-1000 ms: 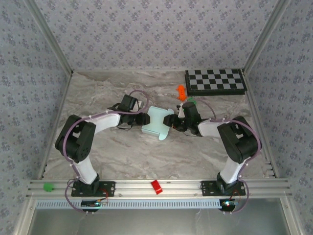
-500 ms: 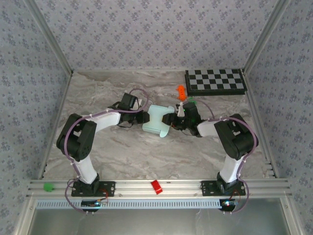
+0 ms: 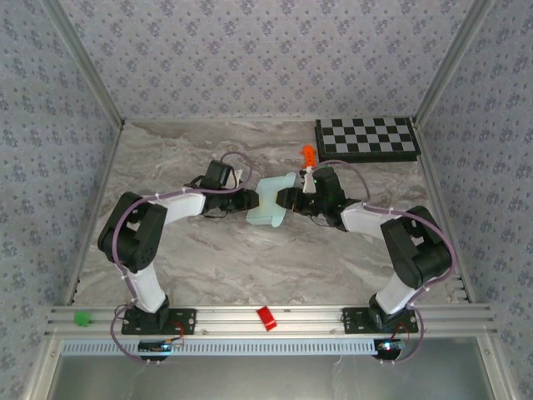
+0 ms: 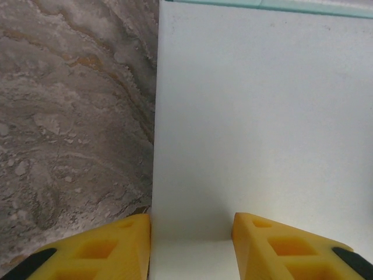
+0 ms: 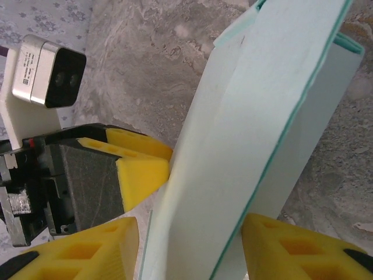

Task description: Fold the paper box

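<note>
Straddling the paper box, the right gripper has its fingers wide; whether they clamp cannot be told. The left gripper, fingers parted, meets the opposite panel. The box stands mid-desk between both arms, long axis near-to-far.

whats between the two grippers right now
The paper box fills the stretch between the left gripper and the right gripper, as the top view shows.
</note>
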`<state>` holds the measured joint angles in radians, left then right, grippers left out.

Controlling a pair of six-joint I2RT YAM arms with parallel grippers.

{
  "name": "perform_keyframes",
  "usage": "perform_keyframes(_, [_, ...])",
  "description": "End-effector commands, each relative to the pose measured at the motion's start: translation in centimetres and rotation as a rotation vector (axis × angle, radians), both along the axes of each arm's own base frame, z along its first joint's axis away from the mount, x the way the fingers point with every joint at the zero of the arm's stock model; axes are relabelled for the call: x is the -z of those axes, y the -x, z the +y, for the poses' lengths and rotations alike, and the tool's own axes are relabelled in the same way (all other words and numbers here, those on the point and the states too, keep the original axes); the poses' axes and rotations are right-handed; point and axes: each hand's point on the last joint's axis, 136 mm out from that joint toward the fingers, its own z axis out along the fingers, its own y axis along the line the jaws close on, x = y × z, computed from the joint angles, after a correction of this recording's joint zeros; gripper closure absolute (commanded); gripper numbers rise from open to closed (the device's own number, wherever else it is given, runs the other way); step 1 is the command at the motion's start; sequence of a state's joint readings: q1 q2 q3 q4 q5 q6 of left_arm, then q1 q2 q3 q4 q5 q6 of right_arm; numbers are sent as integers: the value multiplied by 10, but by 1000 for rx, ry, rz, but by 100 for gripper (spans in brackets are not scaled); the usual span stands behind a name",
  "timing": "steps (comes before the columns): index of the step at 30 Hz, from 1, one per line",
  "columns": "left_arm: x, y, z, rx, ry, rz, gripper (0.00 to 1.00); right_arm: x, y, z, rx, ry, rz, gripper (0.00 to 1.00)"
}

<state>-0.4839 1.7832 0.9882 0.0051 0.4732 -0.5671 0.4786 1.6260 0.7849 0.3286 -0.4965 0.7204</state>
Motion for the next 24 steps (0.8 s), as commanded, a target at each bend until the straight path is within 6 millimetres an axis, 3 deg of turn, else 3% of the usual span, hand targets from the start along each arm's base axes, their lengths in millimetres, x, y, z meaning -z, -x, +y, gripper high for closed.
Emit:
perform_keyframes(1, [-8,3,-15,41,88,-2,57,-23,1,12,-54,13,-58,49])
perform_keyframes(11, [-7,-1,-11,-14,99,-13,55,-40,-5,27,-89,24,-82,49])
perform_keyframes(24, [-1,-10,33,-191,-54,-42,50,-51,-12,46,-171,59,-107,48])
